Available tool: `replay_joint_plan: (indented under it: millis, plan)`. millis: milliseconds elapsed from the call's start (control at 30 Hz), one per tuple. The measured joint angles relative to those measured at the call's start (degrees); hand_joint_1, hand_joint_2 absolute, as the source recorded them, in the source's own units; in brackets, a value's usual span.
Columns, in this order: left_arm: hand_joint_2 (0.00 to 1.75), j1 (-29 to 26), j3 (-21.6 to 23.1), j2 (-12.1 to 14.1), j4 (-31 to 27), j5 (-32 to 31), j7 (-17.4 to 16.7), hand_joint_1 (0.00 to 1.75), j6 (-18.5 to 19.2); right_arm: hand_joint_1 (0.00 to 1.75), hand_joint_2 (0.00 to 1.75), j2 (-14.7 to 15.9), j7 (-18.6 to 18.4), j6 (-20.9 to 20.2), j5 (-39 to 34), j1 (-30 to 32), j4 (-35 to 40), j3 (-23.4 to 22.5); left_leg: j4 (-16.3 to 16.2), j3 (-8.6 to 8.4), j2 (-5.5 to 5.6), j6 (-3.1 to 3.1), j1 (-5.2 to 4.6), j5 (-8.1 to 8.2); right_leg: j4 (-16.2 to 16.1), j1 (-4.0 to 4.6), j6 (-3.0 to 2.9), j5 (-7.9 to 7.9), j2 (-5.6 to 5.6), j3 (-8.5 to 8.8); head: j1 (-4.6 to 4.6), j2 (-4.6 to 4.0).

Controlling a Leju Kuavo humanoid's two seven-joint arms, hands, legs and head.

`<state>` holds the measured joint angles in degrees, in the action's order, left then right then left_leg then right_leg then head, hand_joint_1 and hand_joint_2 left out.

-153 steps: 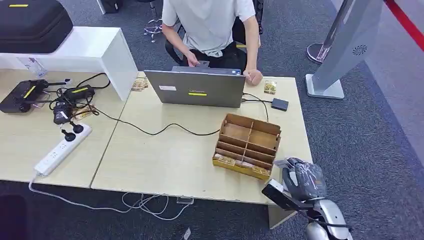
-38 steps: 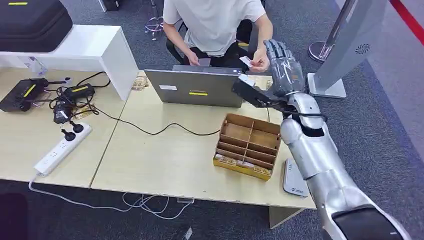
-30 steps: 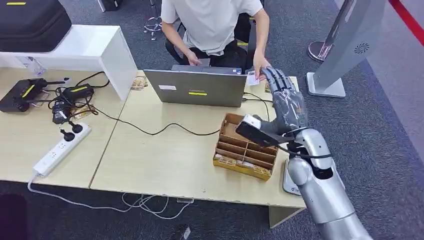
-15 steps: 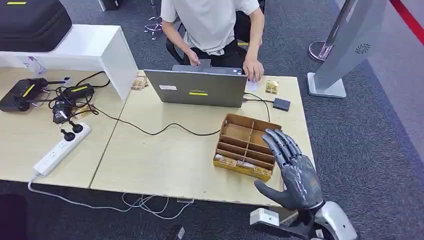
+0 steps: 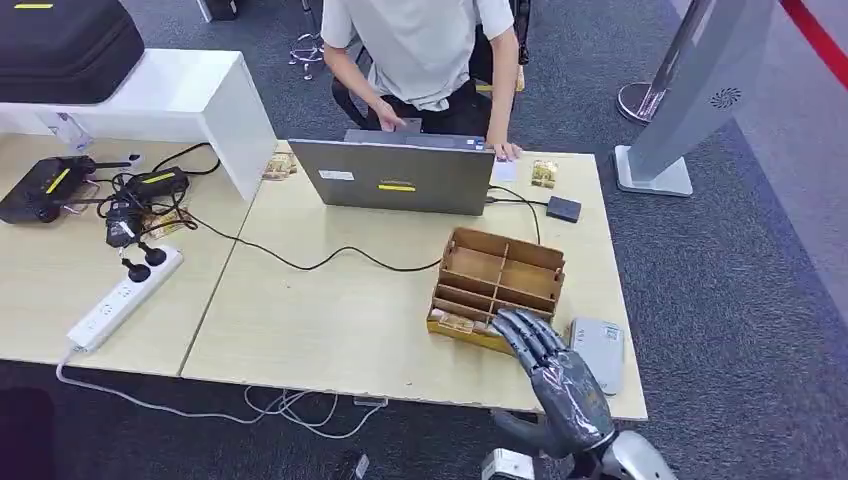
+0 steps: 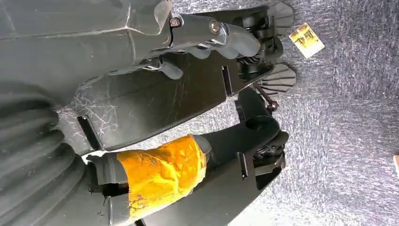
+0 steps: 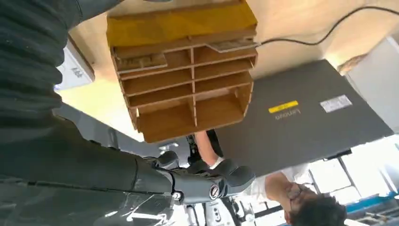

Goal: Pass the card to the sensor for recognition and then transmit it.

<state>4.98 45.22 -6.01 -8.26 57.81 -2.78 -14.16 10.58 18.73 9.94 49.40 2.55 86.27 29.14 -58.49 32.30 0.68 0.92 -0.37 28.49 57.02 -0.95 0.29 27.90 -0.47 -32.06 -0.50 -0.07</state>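
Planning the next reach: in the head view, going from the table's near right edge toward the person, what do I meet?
Right robot hand → wooden organizer → small black box → card beside the person's hand.

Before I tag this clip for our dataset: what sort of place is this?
Probably an office or lab: a person at a laptop, desks with a power strip, grey carpet.

My right robot hand (image 5: 552,375) has dropped back to the counter's (image 5: 330,320) near edge, empty — the card (image 5: 504,170) now lies beside the person's hand (image 5: 506,151).
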Motion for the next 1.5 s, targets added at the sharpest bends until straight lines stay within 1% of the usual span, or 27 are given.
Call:
replay_joint_plan:
  millis: [67, 133, 233, 333, 500, 667, 833, 1033, 1500]
  plan:
    - [1.75, 0.01, 0.0, 0.0, 0.0, -0.22, 0.0, 0.0, 0.0, 0.0, 1.75, -0.61, -0.72, 0.46, 1.03, -0.78, -2.67, 0.66, 0.0, 0.0, 0.0, 0.0, 0.0, 0.0, 0.0, 0.0, 0.0, 0.0, 0.02, 0.0, 0.0, 0.0]
    - [1.75, 0.02, 0.0, 0.0, 0.0, -0.42, 0.0, 0.0, 0.02, 0.0, 1.75, -1.68, -1.31, 2.3, 2.34, -2.15, -6.41, 1.0, 0.0, -0.02, -0.02, 0.0, 0.01, 0.0, 0.0, 0.0, 0.0, 0.0, 0.03, 0.0, 0.0, 0.0]
    - [1.75, 0.03, 0.0, 0.02, 0.0, -0.74, 0.0, 0.0, 0.04, 0.0, 1.75, -3.35, -1.31, 4.61, 2.58, -4.9, -13.25, 1.51, 0.0, -0.03, -0.03, -0.01, 0.01, -0.03, 0.01, 0.01, 0.0, -0.01, 0.02, 0.01, 0.02, 0.0]
    - [1.75, 0.03, 0.0, 0.09, 0.0, -0.79, 0.02, 0.0, 0.02, 0.0, 1.75, -4.76, -1.11, 5.59, 2.12, -7.19, -18.89, 1.68, 0.0, -0.04, -0.02, 0.0, 0.01, -0.04, 0.02, 0.0, 0.0, -0.01, 0.02, 0.02, 0.0, 0.0]
    - [1.75, 0.03, 0.0, 0.3, 0.0, -0.7, 0.31, 0.0, -0.33, 0.0, 1.75, -6.16, -1.14, 7.04, 1.6, -9.88, -25.5, 1.62, 0.0, -0.03, -0.02, 0.0, 0.01, -0.04, 0.02, 0.0, 0.0, -0.01, 0.02, 0.02, 0.02, 0.0]
    - [1.75, 0.02, 0.0, 0.48, 0.0, -0.24, 0.46, 0.0, -0.35, 0.0, 1.75, -6.62, -1.09, 8.26, 1.6, -11.24, -29.88, -0.16, 0.0, -0.01, -0.01, 0.0, 0.01, -0.03, 0.01, 0.0, 0.0, 0.0, 0.01, 0.01, 0.02, 0.0]
    - [1.75, 0.02, 0.0, 0.5, 0.0, 0.07, 0.44, 0.0, -0.44, 0.0, 1.75, -6.73, -0.7, 8.39, 1.6, -11.43, -31.89, -1.55, 0.0, -0.02, -0.02, 0.0, 0.0, -0.03, 0.01, 0.0, 0.0, -0.01, 0.01, 0.01, 0.0, 0.0]
    - [1.75, 0.02, 0.0, 0.5, 0.0, 0.39, 0.46, 0.0, -0.68, 0.0, 1.75, -7.04, -0.28, 8.33, 1.68, -11.45, -32.37, -2.82, 0.0, -0.03, -0.01, 0.0, 0.01, -0.03, 0.01, 0.0, 0.0, -0.01, 0.01, 0.02, 0.02, 0.0]
    - [1.75, 0.02, 0.0, 0.52, 0.0, 1.27, 0.61, 0.0, -0.87, 0.0, 1.75, -7.23, 0.04, 7.47, 1.7, -10.92, -30.62, -4.57, 0.0, -0.03, -0.02, 0.0, 0.01, -0.03, 0.01, 0.0, 0.0, -0.01, 0.02, 0.01, 0.02, 0.0]
